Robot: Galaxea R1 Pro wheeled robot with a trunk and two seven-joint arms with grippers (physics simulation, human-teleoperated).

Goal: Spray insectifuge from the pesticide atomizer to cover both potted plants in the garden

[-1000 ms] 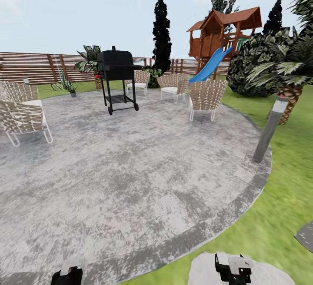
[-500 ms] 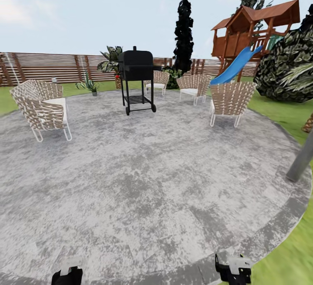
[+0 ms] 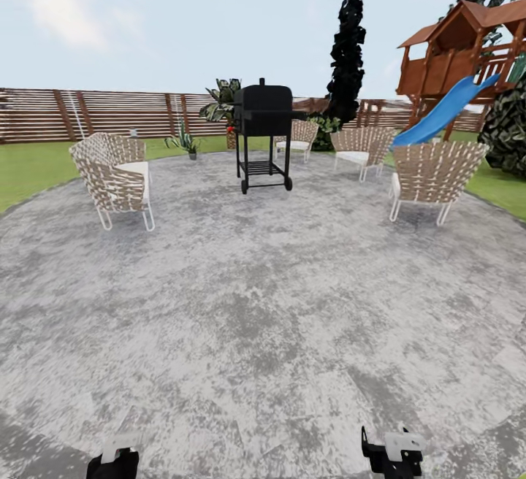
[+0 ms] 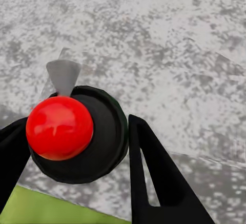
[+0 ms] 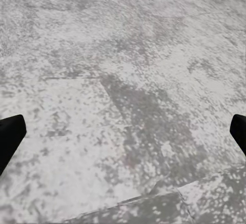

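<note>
Head view: the paved patio now fills the foreground, since the camera has swung; grill ahead, fence behind. Left wrist view: the left tool clamps the red-topped atomizer between its fingers. Right wrist view: the right tool is spread wide, empty, over paving.

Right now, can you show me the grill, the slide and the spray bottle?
grill (image 3: 264,110): head view, on its black lid.
slide (image 3: 443,112): head view, mid blue chute.
spray bottle (image 4: 60,126): left wrist view, on its red cap.
</note>
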